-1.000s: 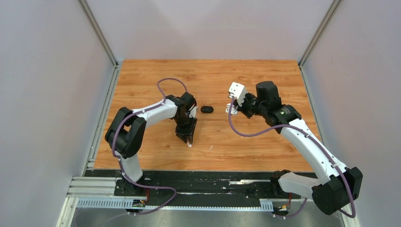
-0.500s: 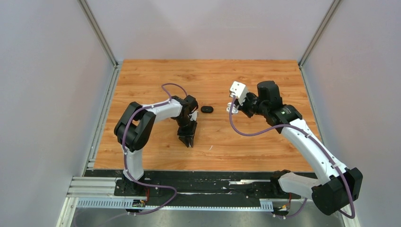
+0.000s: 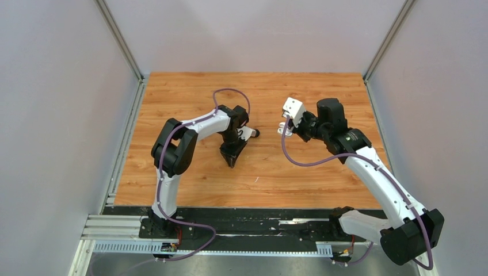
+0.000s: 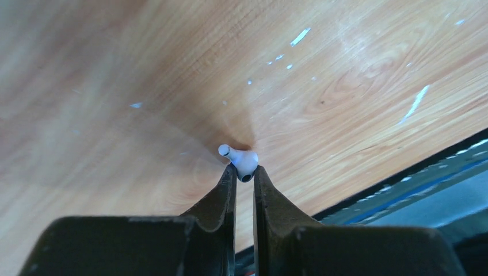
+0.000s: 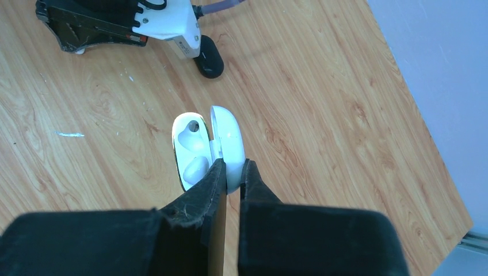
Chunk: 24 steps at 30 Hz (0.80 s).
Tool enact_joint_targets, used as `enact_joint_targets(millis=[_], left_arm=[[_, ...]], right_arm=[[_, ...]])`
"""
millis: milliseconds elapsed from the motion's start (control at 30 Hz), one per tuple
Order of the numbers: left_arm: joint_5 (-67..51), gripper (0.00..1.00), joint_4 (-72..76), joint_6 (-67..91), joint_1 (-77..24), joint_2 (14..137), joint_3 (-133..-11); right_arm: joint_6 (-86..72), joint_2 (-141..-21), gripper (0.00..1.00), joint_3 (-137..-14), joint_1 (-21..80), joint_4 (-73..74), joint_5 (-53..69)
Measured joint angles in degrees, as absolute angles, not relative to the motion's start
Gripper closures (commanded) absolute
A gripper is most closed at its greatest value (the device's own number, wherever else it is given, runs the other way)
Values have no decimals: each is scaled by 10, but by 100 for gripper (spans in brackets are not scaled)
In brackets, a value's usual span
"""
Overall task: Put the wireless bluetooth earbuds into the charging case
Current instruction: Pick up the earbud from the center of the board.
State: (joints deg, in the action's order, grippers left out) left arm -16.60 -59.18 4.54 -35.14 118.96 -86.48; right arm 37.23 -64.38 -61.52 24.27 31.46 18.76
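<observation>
A tiny white earbud (image 4: 243, 161) is pinched at the tips of my left gripper (image 4: 244, 172), just above the wooden table; its short stem points left. From above, the left gripper (image 3: 232, 161) points down at the middle of the table. My right gripper (image 5: 231, 172) is shut on the lid (image 5: 227, 141) of the open white charging case (image 5: 190, 152). One earbud (image 5: 195, 168) lies in the case, and the socket beside it (image 5: 193, 133) is empty. The case (image 3: 282, 130) hangs a hand's width right of the left wrist.
A small black oval object (image 5: 209, 61) lies on the table between the arms, right beside the left wrist's white camera housing (image 3: 246, 133). A thin white fleck (image 3: 258, 179) marks the wood nearer the front. Grey walls close in the back and both sides.
The left gripper has narrowed onto the earbud while its arm swung right and away from the front edge, toward the black object. The right arm and case have shifted only slightly.
</observation>
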Motion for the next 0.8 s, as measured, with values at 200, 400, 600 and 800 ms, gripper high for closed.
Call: enact_joint_targets(millis=[200,400,600,800], left_arm=[[-135,87,-626,-182,-351,1191,-875],[-141,69,-667,-376,-345,1201,-915],[-149,52,-665,-429,-342,1208,-943],[-133,47,-649,-306,-318,1207,-944]], right_arm=[[375,-629,100,-615,242,314,185],[376,-611,100,-615,242,314,185],[376,-599,100,-615,242,314,185],[378,-599,100,-616,242,314,185]])
